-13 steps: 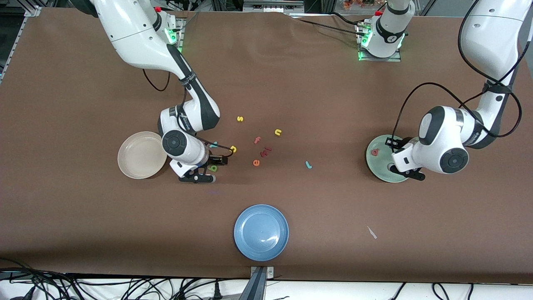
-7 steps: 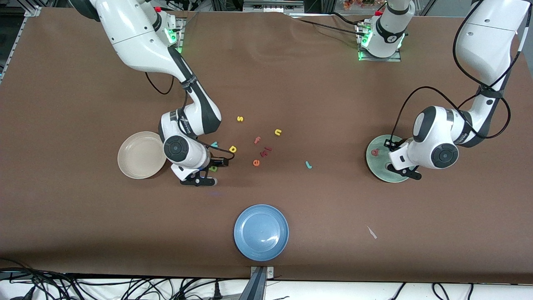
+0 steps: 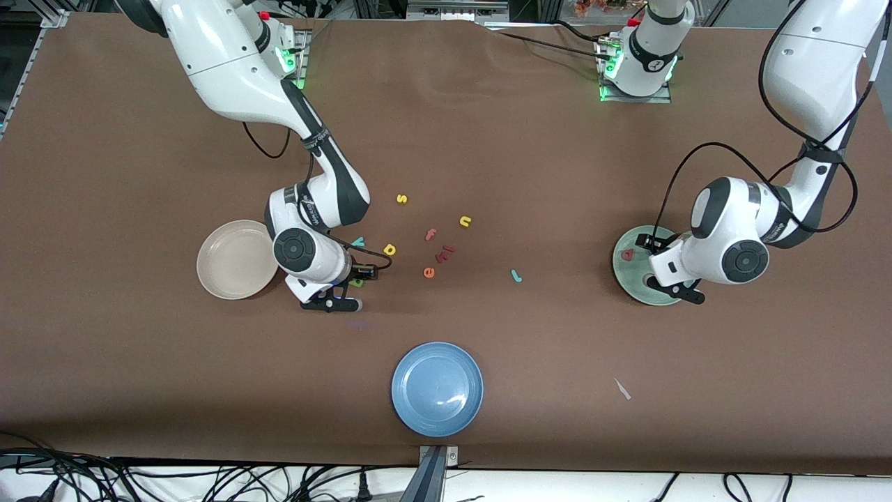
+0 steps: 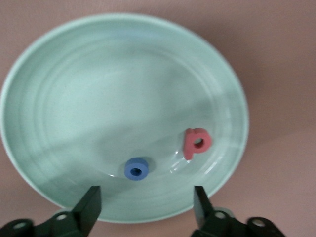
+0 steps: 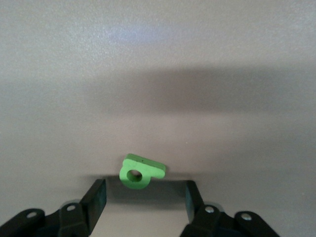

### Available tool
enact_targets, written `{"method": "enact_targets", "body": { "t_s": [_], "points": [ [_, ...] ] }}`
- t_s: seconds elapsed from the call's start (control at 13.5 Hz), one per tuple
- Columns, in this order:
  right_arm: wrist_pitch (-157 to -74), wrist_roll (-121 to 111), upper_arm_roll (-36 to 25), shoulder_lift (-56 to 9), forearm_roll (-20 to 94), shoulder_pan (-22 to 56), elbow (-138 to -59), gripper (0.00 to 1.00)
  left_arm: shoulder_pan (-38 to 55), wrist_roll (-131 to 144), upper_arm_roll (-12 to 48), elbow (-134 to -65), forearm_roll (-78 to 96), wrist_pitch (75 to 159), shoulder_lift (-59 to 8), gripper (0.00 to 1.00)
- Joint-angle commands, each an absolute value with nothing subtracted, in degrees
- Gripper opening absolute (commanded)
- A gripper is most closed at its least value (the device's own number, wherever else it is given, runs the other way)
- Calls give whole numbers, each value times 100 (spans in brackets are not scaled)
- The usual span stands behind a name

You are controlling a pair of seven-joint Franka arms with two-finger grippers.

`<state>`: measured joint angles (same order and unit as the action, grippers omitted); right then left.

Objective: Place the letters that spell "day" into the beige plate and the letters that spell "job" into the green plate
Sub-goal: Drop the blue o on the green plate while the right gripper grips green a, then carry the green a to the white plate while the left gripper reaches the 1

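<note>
1. Left gripper (image 4: 145,207): it hangs over the green plate (image 3: 627,279) at the left arm's end of the table, fingers spread apart and holding nothing. In the left wrist view the blue o (image 4: 137,168) and the pinkish-red b (image 4: 197,143) both lie in the plate's bowl, apart from each other and clear of the fingers.

2. Right gripper (image 5: 145,200): it is low over the table just beside the beige plate (image 3: 233,259), fingers apart and not yet touching anything.

3. Key relation — the green a (image 5: 141,171) sits between the two right fingers, roughly centred in the gap, and appears to be lying flat (its round hole faces the wrist camera). Its longer side seems to run across the gap from finger to finger, so a closing stroke would likely meet its ends.

4. Remaining "day" letters: the yellow d (image 3: 389,249) and the teal y (image 3: 358,242) lie on the table near the right arm's wrist, none yet in the beige plate, which holds no letter.

5. Remaining "job" letter: the teal j (image 3: 516,276) lies alone on the table between the two arms — to judge by position, somewhat nearer the left gripper.
</note>
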<state>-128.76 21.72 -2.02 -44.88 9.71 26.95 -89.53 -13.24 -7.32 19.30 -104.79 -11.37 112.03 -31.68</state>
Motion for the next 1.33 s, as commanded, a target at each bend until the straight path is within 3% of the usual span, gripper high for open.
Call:
{"method": "enact_targets", "body": {
  "t_s": [0.0, 0.22, 0.89, 1.26],
  "points": [
    [-12788, 2250, -211, -4641, 940, 2672, -8719, 73, -1283, -738, 2170, -10021, -1292, 10671, -3023, 100],
    [-12779, 2259, -211, -4728, 940, 2681, -8604, 69, -1214, -686, 2434, -9713, -1266, 10617, -3032, 100],
    [-12779, 2276, -211, -4737, 940, 2698, -8596, 36, -142, 1500, 2426, -8667, -1178, 10617, -3656, 100],
    [-12788, 2276, -211, -4737, 949, 2689, -8596, 30, 351, 2609, 2426, -8131, -1178, 10643, -4043, 100]
  ]
}}
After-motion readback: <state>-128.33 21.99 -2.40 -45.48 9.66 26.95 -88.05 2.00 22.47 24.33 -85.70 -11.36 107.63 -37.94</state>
